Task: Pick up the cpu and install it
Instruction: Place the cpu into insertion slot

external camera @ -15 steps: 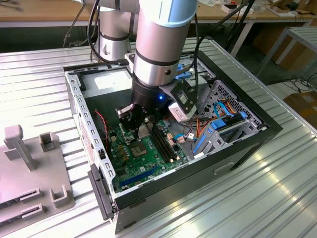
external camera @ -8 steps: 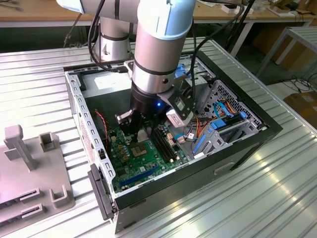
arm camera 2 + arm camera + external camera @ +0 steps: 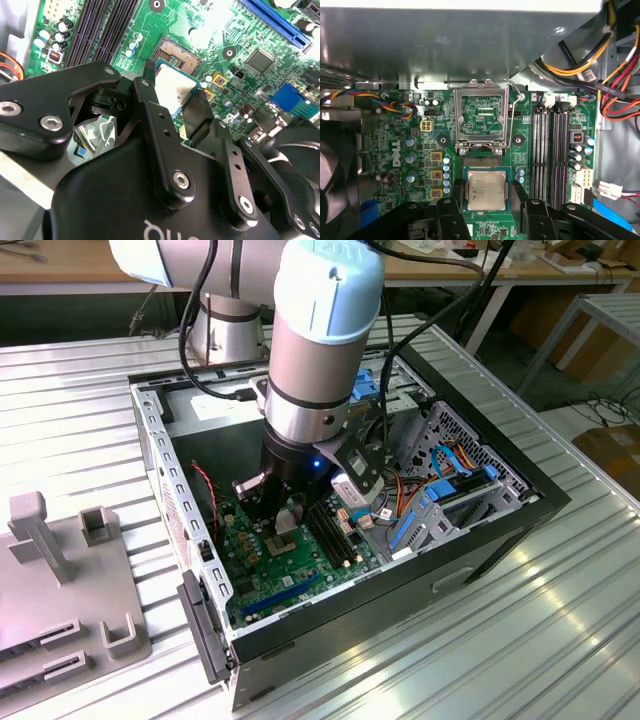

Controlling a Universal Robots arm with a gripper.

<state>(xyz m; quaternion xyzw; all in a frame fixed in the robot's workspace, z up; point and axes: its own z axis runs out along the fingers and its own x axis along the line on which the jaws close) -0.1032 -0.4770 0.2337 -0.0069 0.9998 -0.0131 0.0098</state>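
Observation:
The cpu (image 3: pixel 486 190), a small square chip with a silver-grey metal top, sits between the two black fingers of my gripper (image 3: pixel 486 196), which is shut on it. In the second wrist view the cpu (image 3: pixel 172 87) hangs just above the green motherboard (image 3: pixel 210 30), beside the bare socket (image 3: pixel 178 54). The hinged metal socket frame (image 3: pixel 481 114) stands flipped open, with its lever (image 3: pixel 516 107) raised. In the exterior view my gripper (image 3: pixel 280 528) reaches down inside the open computer case (image 3: pixel 480 540) over the motherboard (image 3: pixel 290 575).
Long black memory slots (image 3: pixel 550 150) run beside the socket. Bundles of coloured cables (image 3: pixel 615 75) hang near the case wall. A black fan (image 3: pixel 335 165) sits on the other side. A grey fixture (image 3: pixel 60 570) stands on the ribbed table at the exterior view's left.

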